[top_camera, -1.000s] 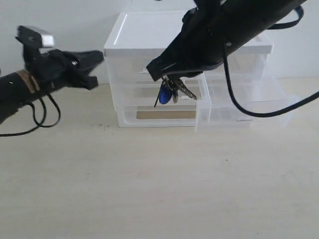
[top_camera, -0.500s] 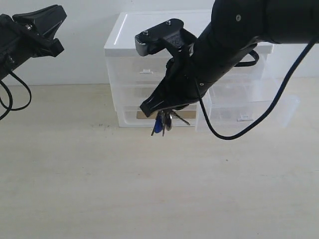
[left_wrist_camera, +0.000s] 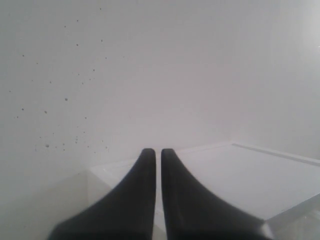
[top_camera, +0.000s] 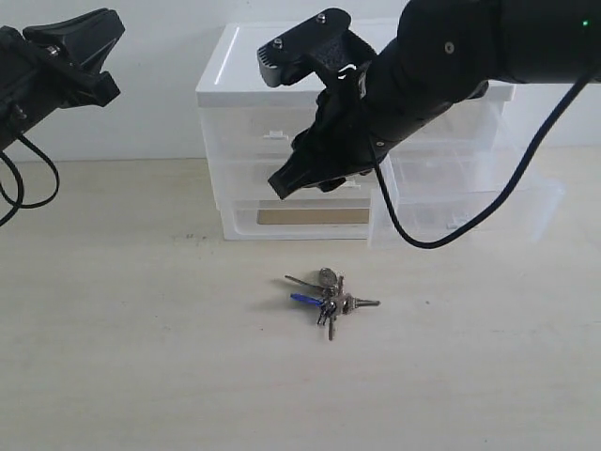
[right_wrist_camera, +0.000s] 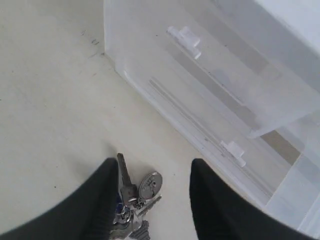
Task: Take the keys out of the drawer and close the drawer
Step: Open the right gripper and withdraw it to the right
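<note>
The keys (top_camera: 324, 299) lie loose on the table in front of the cabinet, silver with a blue fob showing. In the right wrist view the keys (right_wrist_camera: 134, 197) rest on the table below and between the fingers. My right gripper (top_camera: 305, 183) (right_wrist_camera: 155, 167) hangs open above them, holding nothing. The drawer (top_camera: 479, 202), the translucent upper right one, stands pulled out toward the front. My left gripper (top_camera: 105, 52) (left_wrist_camera: 158, 152) is shut and empty, raised at the far left, level with the cabinet's top.
The white-topped cabinet (top_camera: 282, 56) (left_wrist_camera: 240, 175) stands at the back against the wall. Its left small drawer (right_wrist_camera: 185, 37) and the full-width drawer (right_wrist_camera: 232, 150) beneath are pushed in. My right arm crosses in front of the cabinet.
My right gripper opened and let go of the keys, which dropped onto the table. The gripper then rose a little. The left arm lifted up and back, then held still.
</note>
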Controlling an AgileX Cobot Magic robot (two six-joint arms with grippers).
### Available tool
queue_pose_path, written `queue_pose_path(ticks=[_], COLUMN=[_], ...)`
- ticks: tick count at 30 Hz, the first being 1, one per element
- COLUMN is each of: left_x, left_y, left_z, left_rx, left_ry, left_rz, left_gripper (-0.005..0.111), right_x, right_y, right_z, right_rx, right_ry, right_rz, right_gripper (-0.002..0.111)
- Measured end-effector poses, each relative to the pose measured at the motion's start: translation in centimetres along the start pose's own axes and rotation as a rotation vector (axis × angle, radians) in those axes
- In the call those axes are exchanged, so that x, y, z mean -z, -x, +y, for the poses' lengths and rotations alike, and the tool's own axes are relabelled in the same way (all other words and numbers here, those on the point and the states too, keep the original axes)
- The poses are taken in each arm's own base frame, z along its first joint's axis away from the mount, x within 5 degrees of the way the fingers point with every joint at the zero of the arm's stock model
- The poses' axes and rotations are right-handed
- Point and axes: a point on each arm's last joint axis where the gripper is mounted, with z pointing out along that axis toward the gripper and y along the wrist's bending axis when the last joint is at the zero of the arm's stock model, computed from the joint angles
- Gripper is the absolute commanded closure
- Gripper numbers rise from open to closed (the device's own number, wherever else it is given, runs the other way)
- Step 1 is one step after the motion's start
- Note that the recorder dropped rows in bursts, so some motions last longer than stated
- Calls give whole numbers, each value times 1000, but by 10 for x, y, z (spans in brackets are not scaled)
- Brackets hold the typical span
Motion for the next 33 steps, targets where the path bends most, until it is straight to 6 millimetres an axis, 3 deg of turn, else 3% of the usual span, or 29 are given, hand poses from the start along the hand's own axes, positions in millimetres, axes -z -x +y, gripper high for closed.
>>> queue_pose_path(ticks=[2,6,11,18,21,25,29,33], left_x=[0,0,0,0,0,0,0,0], left_y=[0,0,0,0,0,0,0,0], left_z=[0,0,0,0,0,0,0,0], left_rx=[0,0,0,0,0,0,0,0], left_ry=[0,0,0,0,0,0,0,0], left_rz=[0,0,0,0,0,0,0,0], left_gripper=[102,102,102,102,102,102,102,102], right_x=[0,0,13,63,85,111,122,118], right_y=[0,0,3,8,-8,-48,-85,-111], right_z=[0,0,-1,-5,-2,5,12,19], right_rx=[-12,-16,-4,-13,-28,-97,-135,-158], right_ry=[-1,0,-5,-13,-15,-25,-27,-14], right_rz=[0,4,-14,-46,-75,-201,-311,-323], right_gripper=[71,107,108,108,108,108,108,108])
